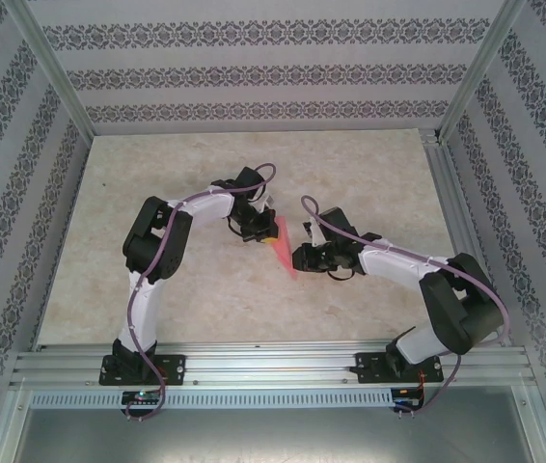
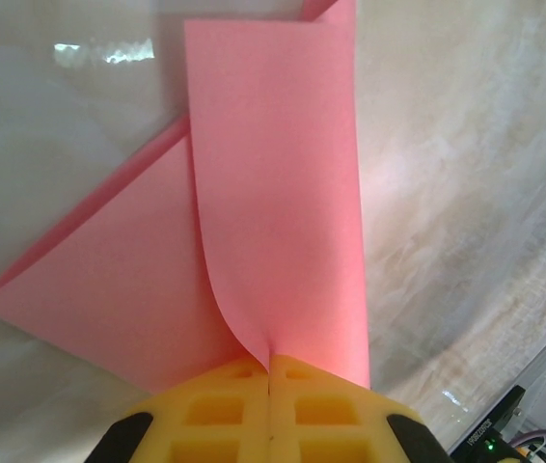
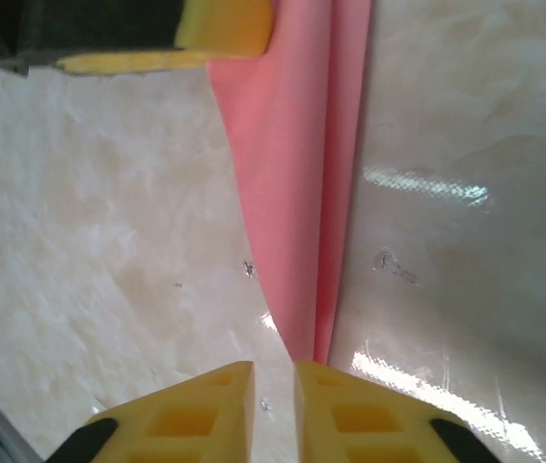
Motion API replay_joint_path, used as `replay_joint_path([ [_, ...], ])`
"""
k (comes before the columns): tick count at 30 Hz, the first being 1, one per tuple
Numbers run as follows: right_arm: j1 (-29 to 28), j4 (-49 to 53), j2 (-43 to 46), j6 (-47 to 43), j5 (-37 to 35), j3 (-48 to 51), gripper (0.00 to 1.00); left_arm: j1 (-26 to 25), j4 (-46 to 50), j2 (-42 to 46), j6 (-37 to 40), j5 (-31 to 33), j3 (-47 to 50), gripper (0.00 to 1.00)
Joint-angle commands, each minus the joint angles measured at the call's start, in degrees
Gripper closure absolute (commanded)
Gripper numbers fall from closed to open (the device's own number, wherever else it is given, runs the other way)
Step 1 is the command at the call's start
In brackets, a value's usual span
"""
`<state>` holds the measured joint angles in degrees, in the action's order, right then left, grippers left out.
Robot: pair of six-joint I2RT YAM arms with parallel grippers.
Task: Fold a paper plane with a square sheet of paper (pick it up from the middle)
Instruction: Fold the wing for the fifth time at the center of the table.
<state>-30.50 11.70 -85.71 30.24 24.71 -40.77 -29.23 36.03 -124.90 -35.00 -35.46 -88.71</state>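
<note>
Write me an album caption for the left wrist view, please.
Yellow jaws pinched shut on the folded pink paper, with the marbled tabletop behind.

- The pink paper (image 2: 273, 193) is running out past the top edge of the left wrist view, its far end cut off.
- Its near end is disappearing between the pressed-together yellow pads (image 2: 181, 434) of the left gripper (image 2: 269, 371).
- In the right wrist view the paper is leaving the frame at the top, one corner hidden behind the left gripper's cropped pad.
- Its narrow tip is ending at the slim gap of the right gripper (image 3: 273, 371); contact cannot be told.
- From overhead, the folds are showing too small to read.
- A dark device (image 2: 505, 439) with a green light is sitting blurred and cropped in the left wrist view's corner.
</note>
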Motion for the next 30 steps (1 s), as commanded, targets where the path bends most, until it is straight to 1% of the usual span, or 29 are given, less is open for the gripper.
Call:
replay_joint_path([
  [1, 1.6, -12.6, -1.8, 7.8, 10.2, 2.2, 0.85, 1.2, 2.1, -1.2, 2.4, 0.3, -2.5, 0.97],
  [2, 2.0, -15.2, -2.6, 9.2, 12.1, 2.7, 0.87, 1.2, 2.6, -1.2, 2.7, 0.4, -2.8, 0.97],
  [5, 2.9, -21.1, -5.0, 12.6, 13.9, 4.1, 0.89, 1.5, 2.6, -1.3, 2.8, 0.5, -3.1, 0.97],
  [11, 4.3, -27.9, -9.2, 15.9, 16.7, 5.7, 0.91, 1.6, 2.8, -1.8, 2.9, 0.2, -3.6, 0.96],
  [18, 4.5, -24.4, -11.8, 13.1, 14.9, 6.0, 0.91, 1.6, 2.9, -2.5, 3.1, -0.1, -3.8, 0.96],
  [24, 4.6, -21.3, -11.9, 11.1, 12.8, 5.4, 0.91, 1.6, 2.6, -2.9, 3.0, -0.3, -3.8, 0.96],
  [27, 4.6, -20.2, -12.1, 10.4, 13.2, 5.0, 0.90, 1.6, 2.5, -3.3, 3.1, -0.5, -4.1, 0.96],
  [30, 4.6, -22.1, -11.5, 11.5, 14.9, 5.4, 0.89, 1.6, 2.7, -3.9, 3.4, -0.8, -4.8, 0.96],
])
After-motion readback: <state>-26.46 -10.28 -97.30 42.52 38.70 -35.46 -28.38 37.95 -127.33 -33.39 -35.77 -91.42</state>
